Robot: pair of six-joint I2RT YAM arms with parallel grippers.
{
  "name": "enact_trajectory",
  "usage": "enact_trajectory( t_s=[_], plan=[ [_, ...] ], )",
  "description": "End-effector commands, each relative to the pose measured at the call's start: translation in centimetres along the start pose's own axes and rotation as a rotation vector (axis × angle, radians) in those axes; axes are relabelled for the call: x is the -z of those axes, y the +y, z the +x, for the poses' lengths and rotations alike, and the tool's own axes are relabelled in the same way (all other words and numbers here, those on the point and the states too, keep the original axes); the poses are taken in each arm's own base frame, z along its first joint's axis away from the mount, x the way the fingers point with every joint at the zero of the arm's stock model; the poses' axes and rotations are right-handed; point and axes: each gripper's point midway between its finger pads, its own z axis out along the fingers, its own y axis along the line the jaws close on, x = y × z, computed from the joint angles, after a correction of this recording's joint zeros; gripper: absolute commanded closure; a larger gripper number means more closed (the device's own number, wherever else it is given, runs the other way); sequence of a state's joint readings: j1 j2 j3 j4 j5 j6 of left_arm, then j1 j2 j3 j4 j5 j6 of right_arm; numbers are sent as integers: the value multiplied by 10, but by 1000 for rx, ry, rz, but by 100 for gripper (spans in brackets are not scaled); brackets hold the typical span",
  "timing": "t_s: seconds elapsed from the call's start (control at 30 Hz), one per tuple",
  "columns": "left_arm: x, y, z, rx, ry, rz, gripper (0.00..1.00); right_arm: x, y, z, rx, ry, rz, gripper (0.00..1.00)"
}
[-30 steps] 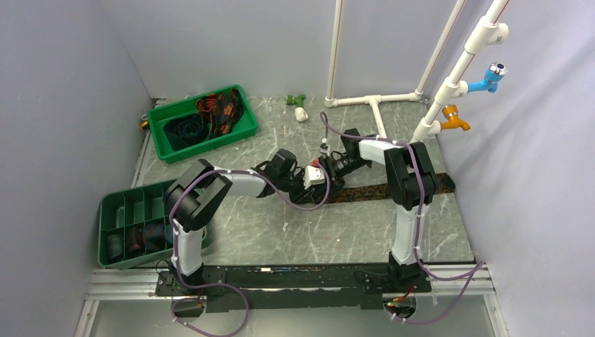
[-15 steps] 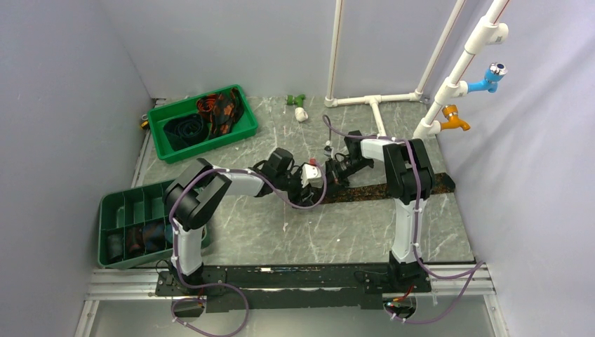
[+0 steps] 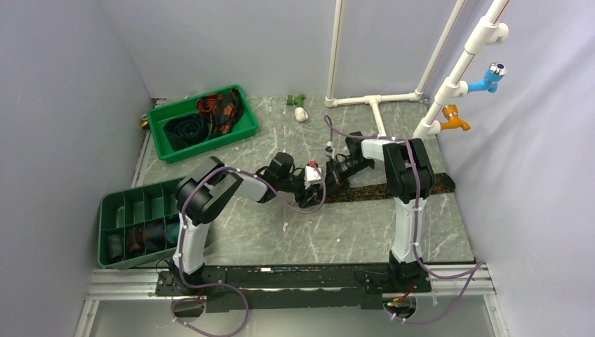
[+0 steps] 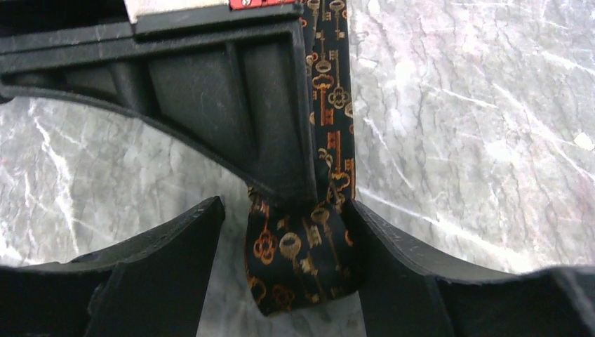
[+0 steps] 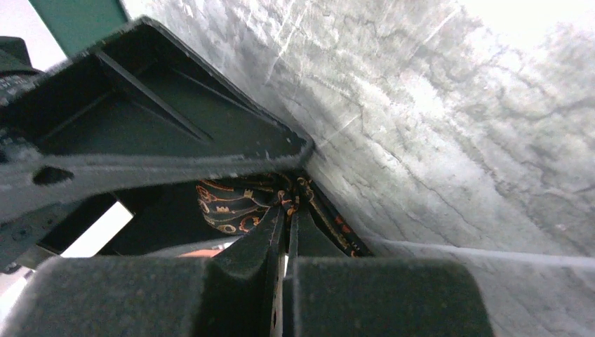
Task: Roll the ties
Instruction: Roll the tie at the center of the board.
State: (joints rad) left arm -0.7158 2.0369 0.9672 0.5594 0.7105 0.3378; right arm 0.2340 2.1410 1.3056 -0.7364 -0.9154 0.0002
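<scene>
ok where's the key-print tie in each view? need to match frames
Top external: key-print tie, thin dark strip, centre to right.
Left wrist: centre, running down from the top edge to a folded end at bottom centre.
Right wrist: small bunch left of centre, at the tips of the shut right pincer.
Shared landmark: grey marble tabletop.

The right gripper (image 5: 286,210) rises from 6 o'clock, its jaws pressed flat together with only a thin slit between them. At their tips a bunched fold of the tie (image 5: 235,207), dark cloth with an orange key print, is pinched; a strip of it trails off toward 4 o'clock. A black ribbed finger (image 5: 161,119) reaches in from 9 o'clock, just above the fold. Grey marbled worktop (image 5: 449,119) fills 12 to 4 o'clock.
</scene>
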Motion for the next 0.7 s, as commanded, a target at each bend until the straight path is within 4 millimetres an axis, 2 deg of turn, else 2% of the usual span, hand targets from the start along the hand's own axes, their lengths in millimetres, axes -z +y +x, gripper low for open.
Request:
enact_trajectory(
  t_s=[0.0,0.13,0.23,0.33,0.4,0.47,0.57,0.67],
  plan=[
    [-13,-23,41,77,133,39,31,-9,-21,-3,84,-23,101,100],
    [2,-31,66,55,245,42,45,-3,12,-7,130,-52,18,98],
    [15,-40,78,31,292,62,58,4,32,-6,143,-58,-31,89],
    [23,-43,86,28,328,66,64,10,38,-1,144,-49,-33,74],
    [25,-43,89,24,341,66,65,10,35,3,144,-34,-20,71],
    [25,-44,90,26,345,69,66,7,30,6,137,-22,-18,76],
    [25,-44,88,29,343,77,67,3,24,0,136,-34,1,99],
    [26,-44,88,38,339,80,67,3,17,-7,135,-35,35,100]
  ],
)
